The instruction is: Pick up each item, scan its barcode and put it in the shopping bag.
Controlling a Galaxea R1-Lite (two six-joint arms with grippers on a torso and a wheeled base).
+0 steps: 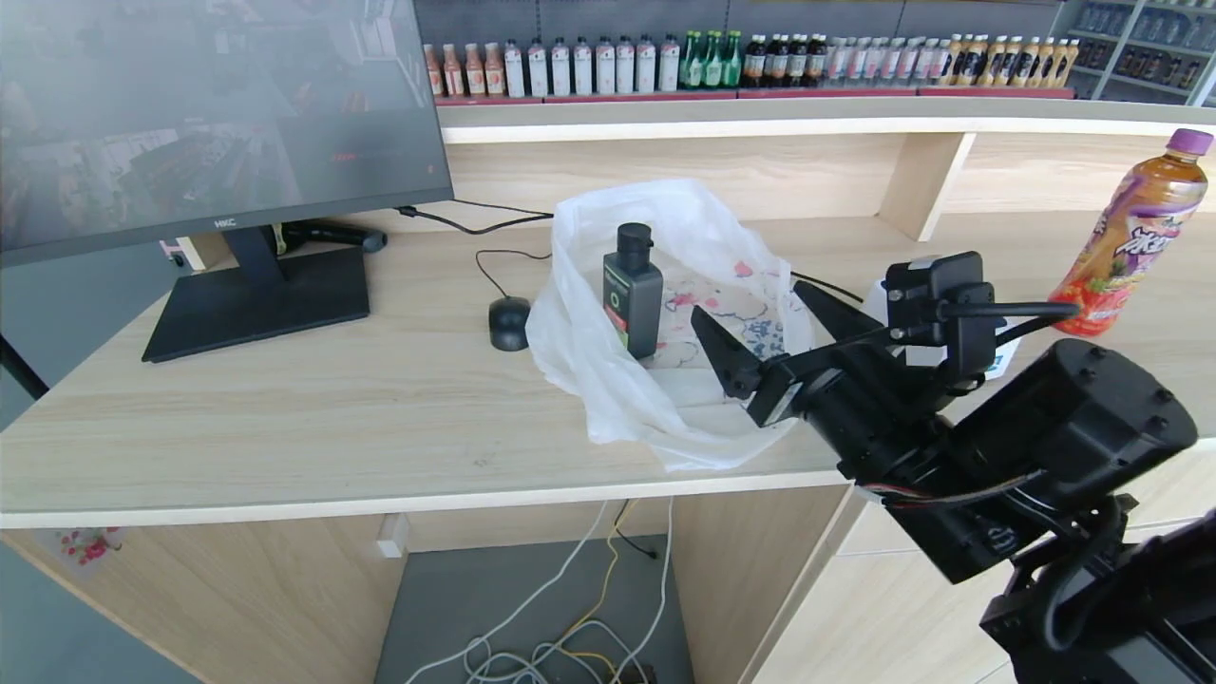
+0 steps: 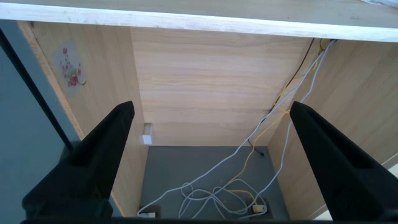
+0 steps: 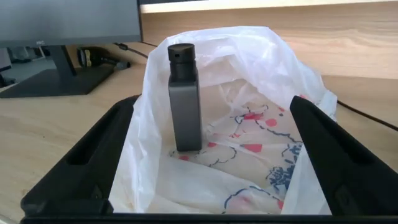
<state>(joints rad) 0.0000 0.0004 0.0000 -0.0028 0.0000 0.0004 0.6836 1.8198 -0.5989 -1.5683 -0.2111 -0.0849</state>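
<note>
A white plastic shopping bag (image 1: 608, 380) lies open on the wooden counter (image 1: 285, 408). A dark grey bottle with a black cap (image 1: 631, 293) stands upright inside it, also seen as the bottle (image 3: 184, 99) in the bag (image 3: 267, 68) in the right wrist view. My right gripper (image 1: 771, 332) hovers open just right of the bag's mouth, with nothing between its fingers. An orange drink bottle with a purple cap (image 1: 1135, 237) stands at the counter's far right. My left gripper (image 2: 211, 162) is open below the counter's edge, facing the space under it.
A monitor (image 1: 209, 114) on a black stand sits at the back left, with a black mouse (image 1: 509, 323) and its cable next to the bag. A handheld scanner (image 1: 328, 235) lies behind the monitor stand. Loose cables (image 2: 249, 180) hang under the counter. A shelf of bottles (image 1: 750, 62) runs behind.
</note>
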